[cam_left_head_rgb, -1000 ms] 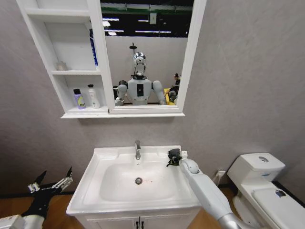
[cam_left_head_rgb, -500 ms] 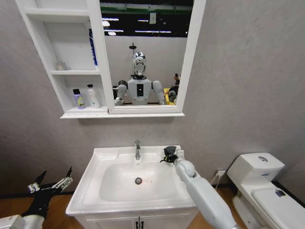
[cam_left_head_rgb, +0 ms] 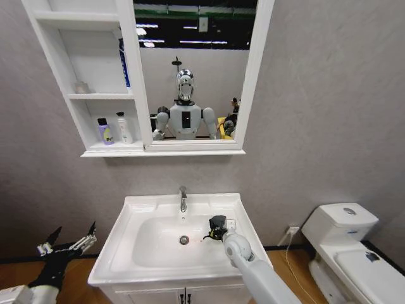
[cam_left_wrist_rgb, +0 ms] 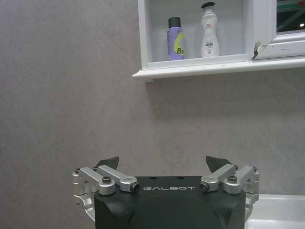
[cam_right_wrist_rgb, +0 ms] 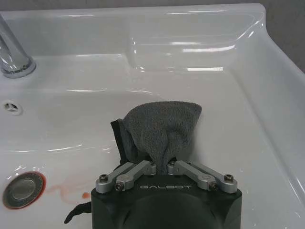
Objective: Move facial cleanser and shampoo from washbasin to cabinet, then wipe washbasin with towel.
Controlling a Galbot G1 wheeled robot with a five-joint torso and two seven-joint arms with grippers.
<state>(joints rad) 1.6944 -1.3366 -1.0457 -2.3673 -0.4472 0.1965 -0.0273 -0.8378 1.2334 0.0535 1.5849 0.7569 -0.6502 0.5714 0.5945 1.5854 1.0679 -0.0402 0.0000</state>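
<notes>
Grey towel pinched by right gripper; left gripper spread; two bottles shelved.

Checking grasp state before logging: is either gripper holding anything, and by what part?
The right gripper pinches the towel by a bunched edge, the rest draping into the washbasin. The left gripper is open, holding nothing.

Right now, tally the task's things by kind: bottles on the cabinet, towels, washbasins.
Bottles on the cabinet: 2, purple bottle and white bottle
Towels: 1, towel in the right gripper
Washbasins: 1, washbasin
Total: 4
</notes>
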